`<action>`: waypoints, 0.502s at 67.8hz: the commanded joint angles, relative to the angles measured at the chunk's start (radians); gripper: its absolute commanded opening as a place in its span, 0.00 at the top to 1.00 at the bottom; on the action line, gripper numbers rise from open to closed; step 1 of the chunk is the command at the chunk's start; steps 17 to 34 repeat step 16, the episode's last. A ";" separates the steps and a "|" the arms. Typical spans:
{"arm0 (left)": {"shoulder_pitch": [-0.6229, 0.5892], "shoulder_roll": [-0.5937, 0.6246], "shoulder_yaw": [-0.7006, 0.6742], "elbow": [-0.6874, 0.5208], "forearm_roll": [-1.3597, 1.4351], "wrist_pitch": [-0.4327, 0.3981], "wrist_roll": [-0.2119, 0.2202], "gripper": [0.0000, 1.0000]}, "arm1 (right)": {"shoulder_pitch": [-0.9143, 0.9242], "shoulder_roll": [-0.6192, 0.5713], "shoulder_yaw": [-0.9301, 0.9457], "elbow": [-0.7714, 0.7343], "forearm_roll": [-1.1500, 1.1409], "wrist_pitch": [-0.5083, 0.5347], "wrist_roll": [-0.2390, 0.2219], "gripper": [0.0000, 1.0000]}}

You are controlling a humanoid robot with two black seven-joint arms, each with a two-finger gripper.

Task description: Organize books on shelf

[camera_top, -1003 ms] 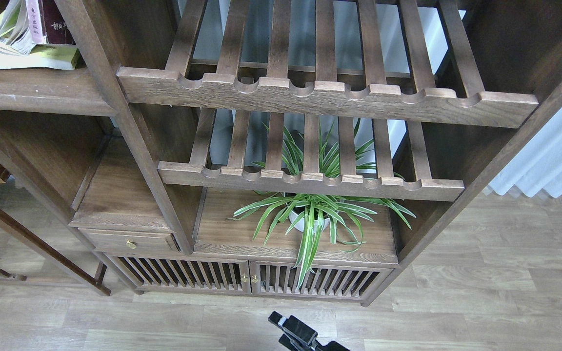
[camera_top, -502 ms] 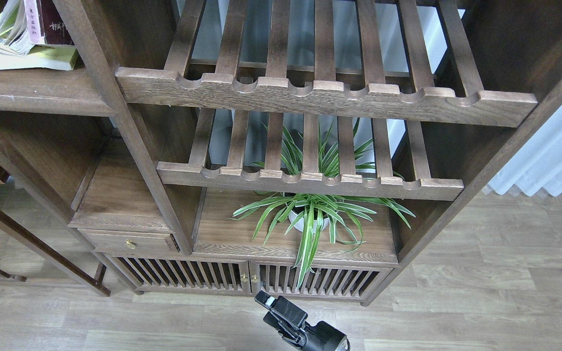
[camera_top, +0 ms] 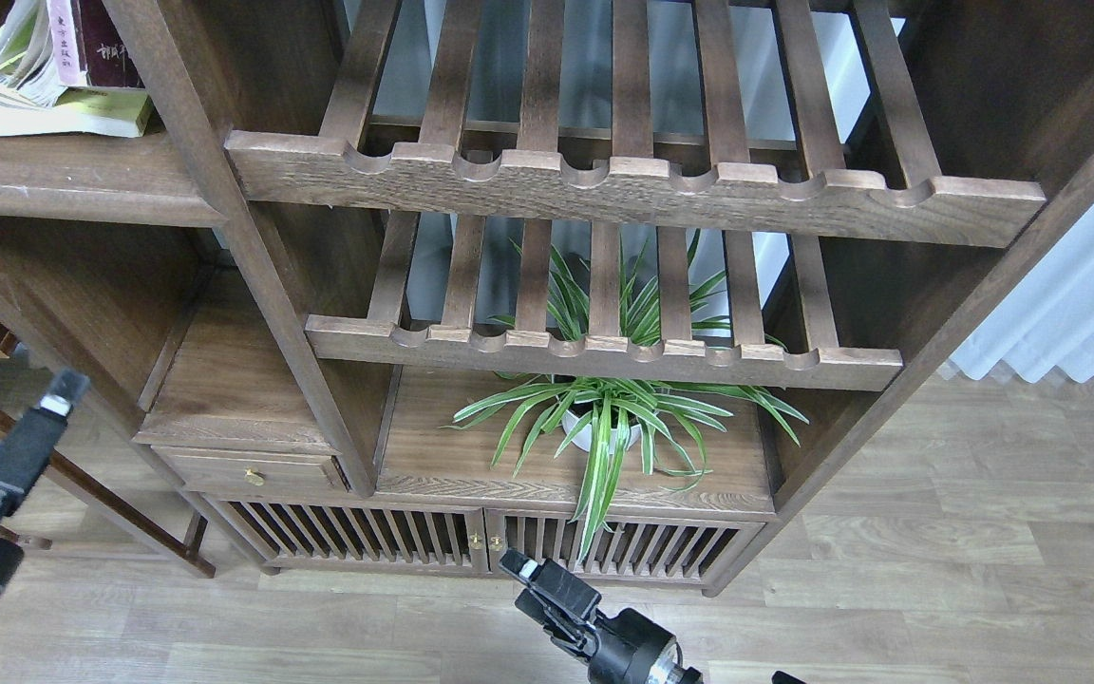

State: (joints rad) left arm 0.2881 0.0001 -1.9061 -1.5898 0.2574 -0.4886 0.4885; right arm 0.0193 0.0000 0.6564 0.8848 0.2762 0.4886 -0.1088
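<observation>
The books (camera_top: 53, 66) sit at the top left on the shelf (camera_top: 82, 180), a solid dark-brown board. A yellow-green-and-white book (camera_top: 72, 112) lies flat, and a maroon book (camera_top: 101, 43) with a pink-spined one beside it leans on top, pages fanned open to the left. My left gripper (camera_top: 51, 404) hangs at the lower left, well below the shelf and apart from the books; its fingers show as one dark shape. My right gripper (camera_top: 536, 581) is at the bottom centre above the floor, holding nothing I can see.
Two slatted racks (camera_top: 632, 190) with scalloped front rails fill the middle bay. A potted spider plant (camera_top: 604, 418) stands on the cabinet top below them. A small drawer (camera_top: 253, 470) and slatted doors (camera_top: 471, 546) lie lower. A white curtain (camera_top: 1079, 304) hangs at right.
My left gripper, at the left edge beside the shelf half a second ago, now shows lower at the bottom left. My right gripper has risen slightly into view.
</observation>
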 commanded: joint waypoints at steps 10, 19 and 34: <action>0.020 0.000 0.117 0.062 -0.029 0.000 0.000 0.24 | 0.001 0.000 0.000 -0.003 0.000 0.000 0.000 0.00; 0.022 0.000 0.144 0.079 -0.030 0.000 0.000 0.24 | 0.002 0.000 0.000 -0.003 0.000 0.000 0.000 0.00; 0.022 0.000 0.144 0.079 -0.030 0.000 0.000 0.24 | 0.002 0.000 0.000 -0.003 0.000 0.000 0.000 0.00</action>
